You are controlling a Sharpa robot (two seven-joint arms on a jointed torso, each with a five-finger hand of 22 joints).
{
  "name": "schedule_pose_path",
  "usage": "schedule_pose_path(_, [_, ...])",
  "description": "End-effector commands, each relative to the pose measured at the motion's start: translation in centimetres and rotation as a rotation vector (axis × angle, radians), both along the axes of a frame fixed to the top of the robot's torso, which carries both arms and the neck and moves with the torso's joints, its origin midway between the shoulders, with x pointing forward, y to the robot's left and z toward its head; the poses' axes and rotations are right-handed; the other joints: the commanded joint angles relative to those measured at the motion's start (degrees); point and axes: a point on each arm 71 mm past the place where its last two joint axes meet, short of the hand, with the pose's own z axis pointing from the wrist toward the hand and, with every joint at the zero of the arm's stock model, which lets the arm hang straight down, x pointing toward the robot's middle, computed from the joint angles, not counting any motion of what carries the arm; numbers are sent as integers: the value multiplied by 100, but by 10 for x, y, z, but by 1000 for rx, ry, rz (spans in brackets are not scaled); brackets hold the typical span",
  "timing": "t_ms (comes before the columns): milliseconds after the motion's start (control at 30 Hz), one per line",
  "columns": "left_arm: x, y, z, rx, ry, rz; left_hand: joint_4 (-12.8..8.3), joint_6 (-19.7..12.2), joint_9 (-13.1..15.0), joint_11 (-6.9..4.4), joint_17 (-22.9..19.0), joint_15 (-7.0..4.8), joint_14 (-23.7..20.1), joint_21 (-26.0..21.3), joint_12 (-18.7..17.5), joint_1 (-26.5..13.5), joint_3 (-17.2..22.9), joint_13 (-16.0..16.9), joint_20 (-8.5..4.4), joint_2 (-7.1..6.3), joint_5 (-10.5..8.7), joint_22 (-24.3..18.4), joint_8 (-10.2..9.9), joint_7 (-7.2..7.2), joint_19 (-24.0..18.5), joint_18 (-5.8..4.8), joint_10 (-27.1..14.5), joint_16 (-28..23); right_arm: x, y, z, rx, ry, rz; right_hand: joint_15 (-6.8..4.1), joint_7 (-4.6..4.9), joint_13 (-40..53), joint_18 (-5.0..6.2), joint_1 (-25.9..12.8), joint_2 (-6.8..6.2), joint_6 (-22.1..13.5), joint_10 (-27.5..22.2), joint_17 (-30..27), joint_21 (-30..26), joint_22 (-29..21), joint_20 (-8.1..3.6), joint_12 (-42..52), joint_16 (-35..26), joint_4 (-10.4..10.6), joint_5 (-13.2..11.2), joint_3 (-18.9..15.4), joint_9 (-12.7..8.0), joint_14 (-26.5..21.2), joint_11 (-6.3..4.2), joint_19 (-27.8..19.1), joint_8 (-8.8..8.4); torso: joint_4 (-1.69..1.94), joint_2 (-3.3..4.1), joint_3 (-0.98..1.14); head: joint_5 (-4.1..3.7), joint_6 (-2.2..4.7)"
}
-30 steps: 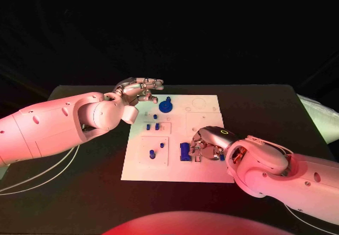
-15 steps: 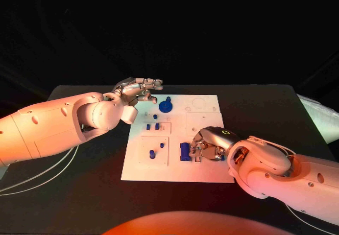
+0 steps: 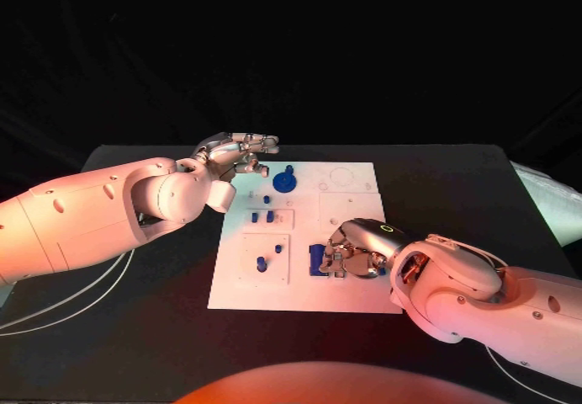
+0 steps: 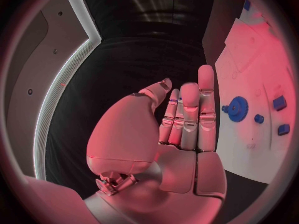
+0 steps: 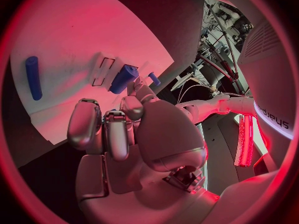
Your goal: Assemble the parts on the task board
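Left hand hovers empty, fingers straight and together, off the task board's far left corner beside the blue gear. Right hand, far nearer, curls over the upright blue block just to its left; whether it grips, I cannot tell.

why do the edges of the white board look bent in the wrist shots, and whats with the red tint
Left wrist view: fisheye lens bows the white task board edge; red light tints the silver left hand. Right wrist view: same curving, silver right hand glows red. Head view: board edges straight, dark background, reddish wash on both arms.
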Motion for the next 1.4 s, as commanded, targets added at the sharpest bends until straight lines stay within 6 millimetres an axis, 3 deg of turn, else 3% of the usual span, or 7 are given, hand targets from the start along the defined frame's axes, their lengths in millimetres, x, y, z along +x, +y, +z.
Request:
schedule_pose_path(33, [-1, -2, 1, -7, -8, -20, -29, -30, 0, -18, -5, 6, -36, -22, 26, 25, -9, -5, 31, 11, 7, -10, 10, -14, -9, 53, -39, 19, -1, 2, -2, -5, 17, 21, -29, 31, 122, -36, -48, -3, 18, 198, 717, 16, 2, 4, 2, -5, 36, 32, 4, 3, 444, -179, 36, -35, 4, -1, -1, -2, -5])
schedule_pose_path(667, [-1, -2, 1, -7, -7, -21, -29, -30, 0, -18, -5, 6, -36, -22, 26, 25, -9, -5, 31, 11, 7, -10, 10, -14, -9, 53, -39, 19, 11, 3, -9, -98, -38, -1, -42, 2, 183, -41, 10, 46, 39, 230, 758, 35, 41, -3, 62, 19, -13, 17, 79, 3, 453, -199, 50, -38, 12, -2, 3, -7, -10])
schedule_pose_path(1000, [-1, -1, 1, -6, -6, -22, -29, -30, 0, -18, -5, 6, -36, -22, 26, 25, -9, -5, 31, 11, 7, -10, 10, -14, -9, 53, -39, 19, 7, -3, -2, -36, -70, -27, -44, 12, 148, -40, -20, 29, 34, 211, 722, 30, 32, -7, 2, -4, -15, 66, 89, -1, 446, -195, 46, -50, 14, -4, 1, -39, -3])
schedule_pose_path(1133, [-1, -1, 1, -6, -6, -21, -29, -30, 0, -18, -5, 6, -36, -22, 26, 25, -9, -5, 31, 11, 7, -10, 10, -14, -9, 53, -39, 19, 4, -16, 5, 45, -68, -70, -16, 81, -52, -40, -118, -33, -90, 73, 559, 20, 16, 4, -300, -107, 12, 183, 86, -36, 413, -147, 38, -138, 12, -11, -8, -64, 13])
schedule_pose_path(1267, [-1, -1, 1, -5, -6, -19, -29, -30, 0, -18, -5, 6, -36, -22, 26, 25, -9, -5, 31, 11, 7, -10, 10, -14, -9, 53, -39, 19, 7, -40, 14, 80, -34, -132, 90, 268, -141, -45, -298, -89, -458, -9, 470, 5, -5, 75, -448, -169, 114, 261, 56, -146, 396, -7, 21, -411, 11, -11, -12, -118, 47])
schedule_pose_path(1400, [-1, 0, 1, -5, -6, -19, -29, -30, 0, -18, -5, 6, -36, -22, 26, 25, -9, -5, 31, 11, 7, -10, 10, -14, -9, 53, -39, 19, 11, -65, 18, 52, -11, -190, 168, 361, -166, -42, -508, -128, -592, -38, 449, 1, -10, 154, -499, -185, 263, 436, 3, -224, 395, 77, 13, -590, -5, -20, -10, -157, 64])
